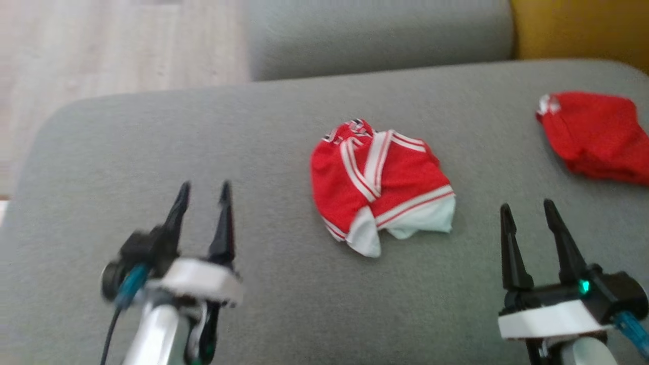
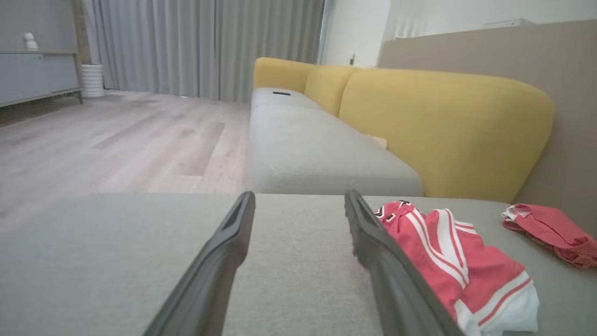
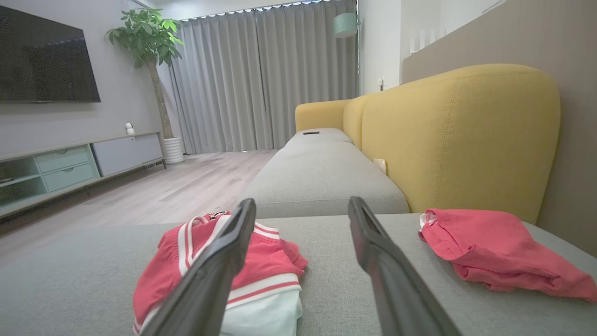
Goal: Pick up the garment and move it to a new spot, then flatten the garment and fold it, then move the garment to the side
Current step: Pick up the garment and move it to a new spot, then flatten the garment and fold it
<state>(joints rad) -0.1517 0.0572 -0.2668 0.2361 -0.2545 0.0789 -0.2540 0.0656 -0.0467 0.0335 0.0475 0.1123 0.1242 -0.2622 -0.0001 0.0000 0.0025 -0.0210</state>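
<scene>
The garment (image 1: 380, 187), red with white stripes and a pale white hem, lies bunched in a loose heap near the middle of the grey seat cushion (image 1: 152, 142). Nothing is touching it. Its white hem faces me, toward 6 o'clock in my head view, and the striped edges cross over the red cloth at the top of the heap.

My left claw (image 1: 205, 185) hovers at about 8 o'clock from the garment, clear of it. Its two dark fingers are spread apart and hold nothing. In my left wrist view the garment lies just past my right-hand finger, at about 4 o'clock, with bare cushion between the fingers.

My right claw (image 1: 526, 205) sits at about 4 o'clock from the garment, also apart from it. Its fingers are spread and empty. In its wrist view the garment lies behind the left-hand finger, at about 8 o'clock.

A second garment, the plain red cloth (image 1: 596, 134), lies crumpled at about 2 o'clock from the striped one, well apart from it and near the cushion's edge. Behind it rises the yellow backrest (image 1: 578, 25). Another grey seat (image 1: 375, 35) lies at 12 o'clock, and the pale wooden floor (image 1: 101, 45) shows at 10 o'clock.
</scene>
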